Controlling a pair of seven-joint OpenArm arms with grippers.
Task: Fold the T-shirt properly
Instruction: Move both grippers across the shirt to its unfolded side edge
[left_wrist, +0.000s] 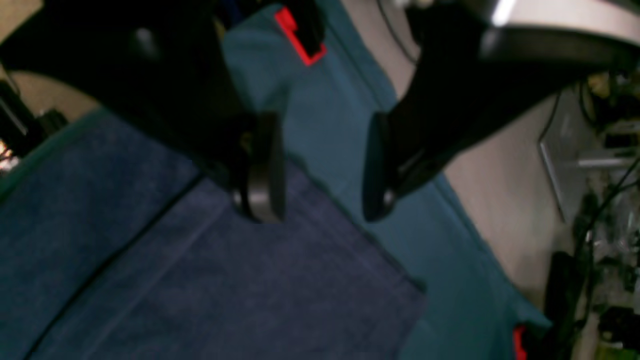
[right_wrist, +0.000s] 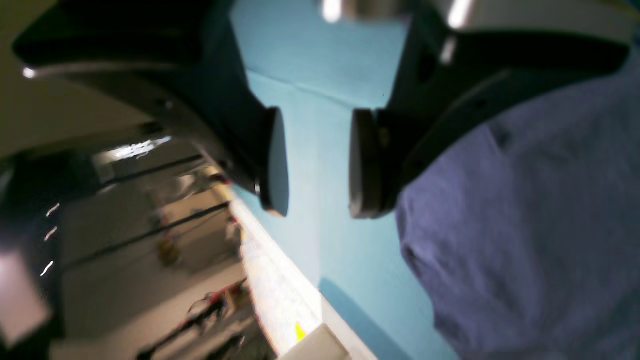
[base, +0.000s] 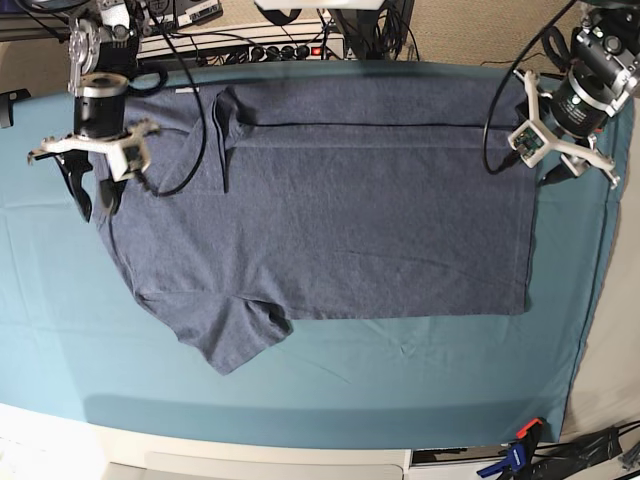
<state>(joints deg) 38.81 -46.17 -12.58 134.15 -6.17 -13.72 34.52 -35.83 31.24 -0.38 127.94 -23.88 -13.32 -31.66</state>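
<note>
The slate-blue T-shirt (base: 370, 220) lies flat on the teal tablecloth (base: 400, 380). Its far strip is folded over along a straight line, one sleeve (base: 235, 335) sticks out at the near left, and no lettering shows. My right gripper (base: 93, 208) hangs open and empty over the shirt's left edge; in the right wrist view it (right_wrist: 317, 210) is over bare cloth, beside the shirt (right_wrist: 525, 225). My left gripper (base: 545, 170) is open and empty at the shirt's far right edge; in the left wrist view it (left_wrist: 320, 205) straddles the shirt's edge (left_wrist: 200, 275).
A power strip and cables (base: 250, 40) run along the back edge. A red clamp (left_wrist: 300, 40) grips the cloth near the left arm, and another clamp (base: 515, 455) sits at the near right corner. The table's right edge (base: 600, 300) is close to the left gripper.
</note>
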